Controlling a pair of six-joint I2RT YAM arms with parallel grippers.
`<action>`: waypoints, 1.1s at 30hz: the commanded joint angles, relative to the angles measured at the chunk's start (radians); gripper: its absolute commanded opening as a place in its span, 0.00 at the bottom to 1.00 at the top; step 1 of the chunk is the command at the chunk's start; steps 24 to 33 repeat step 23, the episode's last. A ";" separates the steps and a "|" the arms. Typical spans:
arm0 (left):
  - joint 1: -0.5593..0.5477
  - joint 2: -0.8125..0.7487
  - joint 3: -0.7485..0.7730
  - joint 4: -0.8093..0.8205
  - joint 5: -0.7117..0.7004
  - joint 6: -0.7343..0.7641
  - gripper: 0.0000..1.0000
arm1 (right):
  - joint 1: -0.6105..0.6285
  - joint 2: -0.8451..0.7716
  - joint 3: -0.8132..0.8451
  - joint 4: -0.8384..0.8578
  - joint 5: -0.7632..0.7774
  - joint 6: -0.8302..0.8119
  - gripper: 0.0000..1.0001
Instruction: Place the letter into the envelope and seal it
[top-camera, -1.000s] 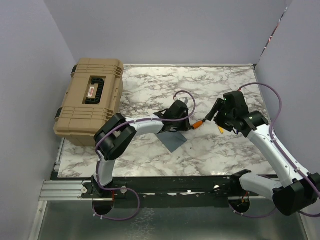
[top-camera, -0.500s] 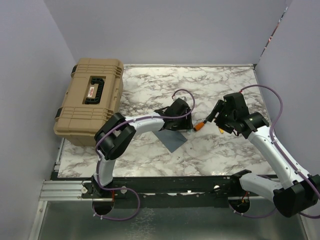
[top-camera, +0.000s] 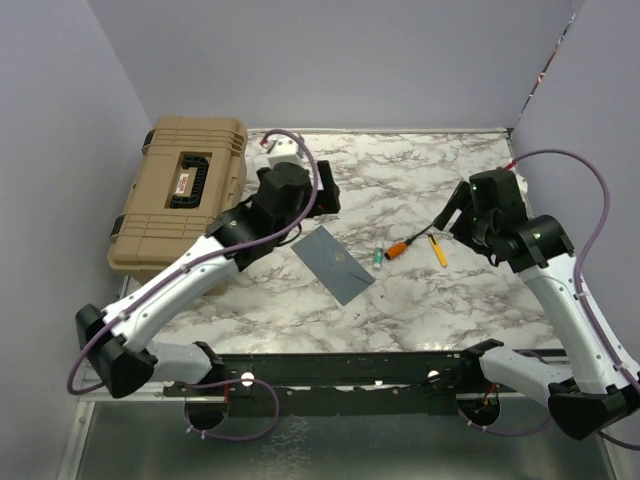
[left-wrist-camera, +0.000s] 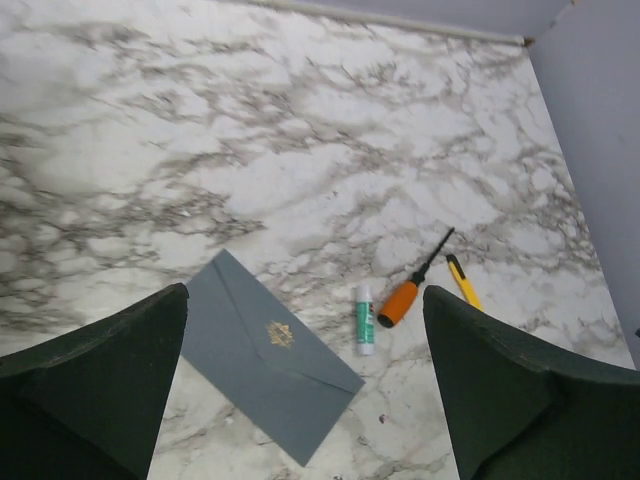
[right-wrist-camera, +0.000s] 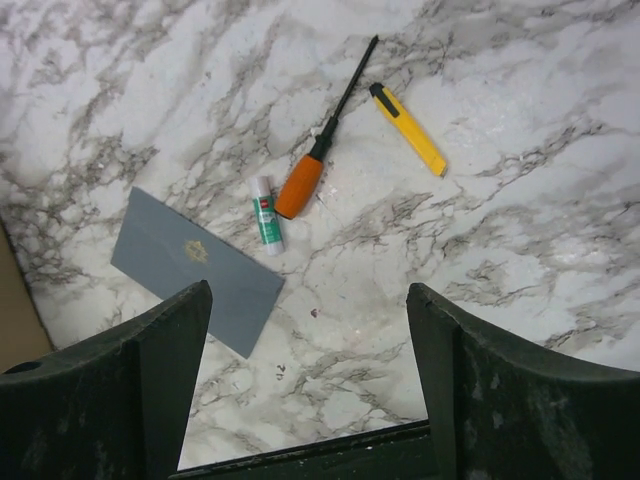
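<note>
The grey-blue envelope (top-camera: 333, 263) lies flat on the marble table with its pointed flap folded down and a small gold mark on it; it also shows in the left wrist view (left-wrist-camera: 270, 360) and the right wrist view (right-wrist-camera: 195, 268). The letter is out of view. My left gripper (top-camera: 327, 190) hangs open above the table, behind and left of the envelope, holding nothing (left-wrist-camera: 305, 292). At the right, my right gripper (top-camera: 452, 212) is raised and open, also holding nothing (right-wrist-camera: 308, 288).
Right of the envelope lie a green-and-white glue stick (top-camera: 378, 256), an orange-handled screwdriver (top-camera: 400, 247) and a yellow cutter (top-camera: 438, 250). A tan hard case (top-camera: 185, 200) stands at the table's left edge. Lilac walls enclose the table on three sides.
My left gripper opened, lifted off the glue stick and drew back to the left. The right gripper rose and pulled away to the right. The envelope now lies fully uncovered.
</note>
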 joint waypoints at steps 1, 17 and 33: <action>0.001 -0.194 0.032 -0.231 -0.231 0.081 0.99 | -0.004 -0.056 0.124 -0.155 0.080 -0.036 0.83; 0.000 -0.642 0.128 -0.410 -0.319 0.231 0.99 | -0.004 -0.185 0.278 -0.211 -0.001 -0.091 0.97; 0.000 -0.665 0.119 -0.479 -0.307 0.202 0.99 | -0.004 -0.196 0.260 -0.252 -0.024 -0.069 0.98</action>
